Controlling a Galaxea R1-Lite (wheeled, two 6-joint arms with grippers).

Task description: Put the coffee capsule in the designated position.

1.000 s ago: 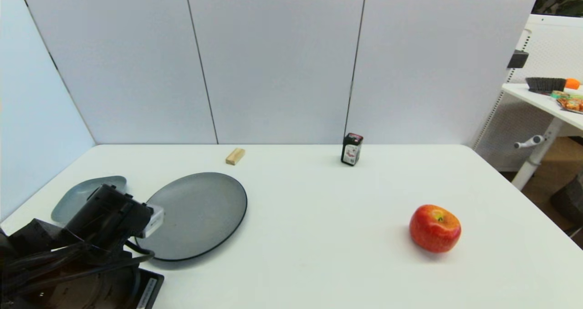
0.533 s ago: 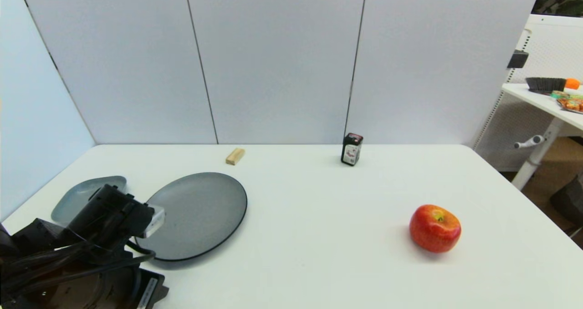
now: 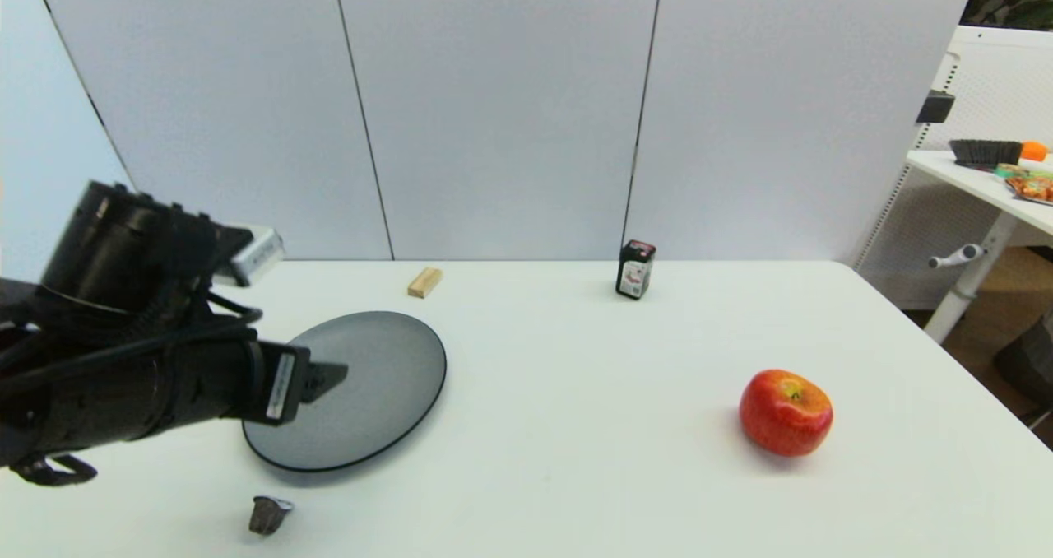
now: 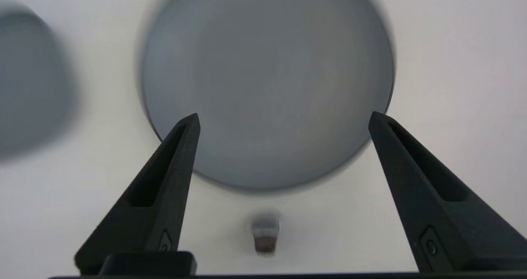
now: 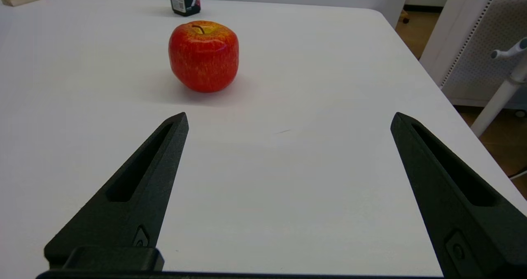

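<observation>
- The coffee capsule (image 3: 269,514) lies on its side on the table (image 3: 576,426) near its front edge, just in front of the round grey plate (image 3: 370,377) but apart from its rim. It appears to lie with the flared rim toward the plate; the exact pose is hard to tell.
- Handling, as a judgement: the capsule is likely very light, thin-walled and smooth. It rolls or skids easily and dents under hard pressure. The tapered sides may squeeze out of a grip.
- Recommended hold, as a judgement: close the fingers across the body just behind the flared rim, with gentle force.
- The left gripper (image 4: 280,122) hangs above the plate and the capsule, its fingers spread wide and holding nothing. In the left wrist view the capsule (image 4: 265,233) lies between the two fingers, toward their base.
- The plate rim is the closest obstacle; a finger descending on that side could strike it.
- A smaller grey dish (image 4: 29,81) lies beside the plate, well apart from the capsule.
- The wooden block (image 3: 424,281), the black bottle (image 3: 635,269) and the apple (image 3: 786,412) all stand well apart and block nothing.
- The right gripper (image 5: 288,122) rests low over bare table near the apple, fingers spread and empty.
</observation>
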